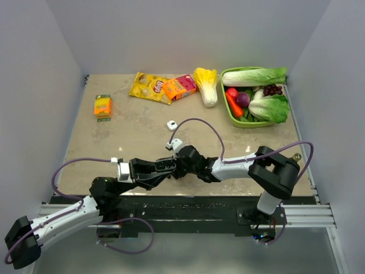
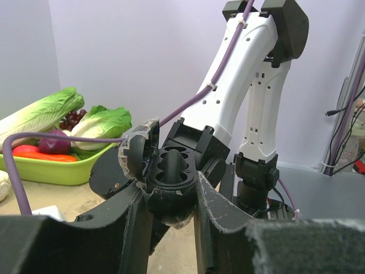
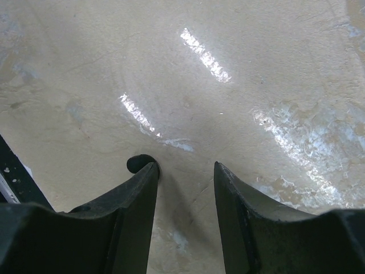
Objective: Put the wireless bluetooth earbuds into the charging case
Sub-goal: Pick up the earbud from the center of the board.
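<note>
My left gripper is shut on the black oval charging case and holds it well above the table. In the left wrist view the case sits between the fingers with its lid open to the left; I cannot tell what fills its wells. My right gripper is below the case. In the right wrist view it is open over bare table, with a tiny glossy black earbud at its left fingertip, outside the gap. One small white piece lies farther back.
A green basket of vegetables stands at the back right. A cabbage, an orange box, a yellow snack bag and a small orange packet lie along the back. A purple cable loops over the table.
</note>
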